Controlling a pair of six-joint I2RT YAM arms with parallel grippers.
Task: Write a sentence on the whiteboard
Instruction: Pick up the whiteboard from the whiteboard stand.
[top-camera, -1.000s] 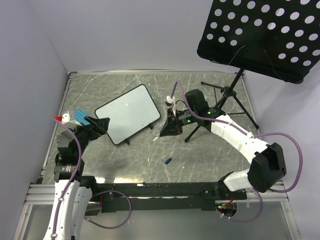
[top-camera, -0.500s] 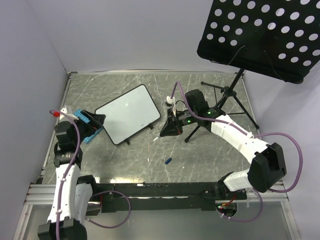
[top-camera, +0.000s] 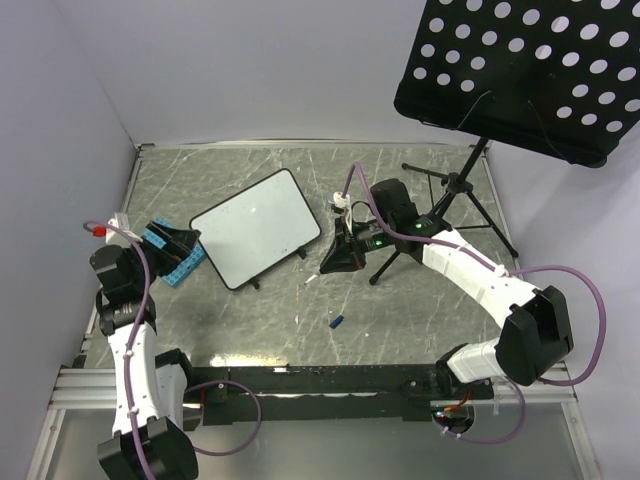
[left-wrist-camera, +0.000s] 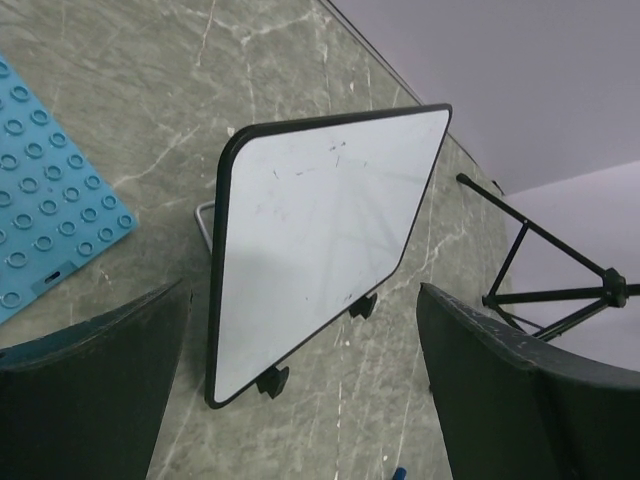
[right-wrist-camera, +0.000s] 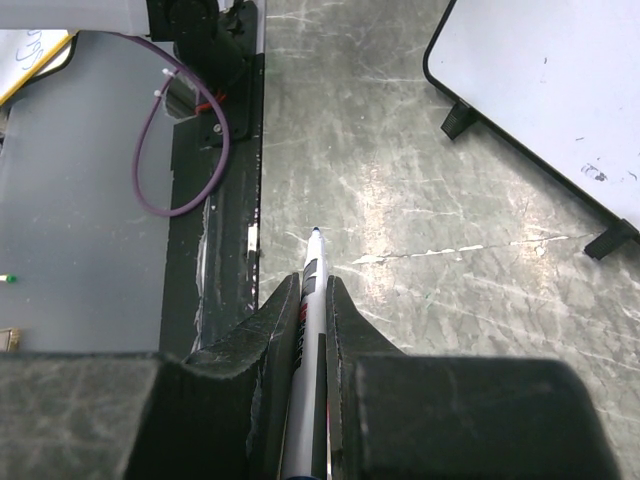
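The whiteboard lies tilted on the grey table, its surface blank but for faint smudges; no sentence shows on it. It also shows in the left wrist view and partly in the right wrist view. My right gripper hovers just right of the board's near corner, shut on a white marker whose uncapped tip points out past the fingers. My left gripper is open and empty at the board's left edge, over the blue studded plate.
A blue marker cap lies on the table in front of the board. A black tripod music stand with a perforated tray stands at the back right. The blue studded plate also shows in the left wrist view.
My left arm has drawn back to the left, away from the board. The right gripper with the marker has barely moved.
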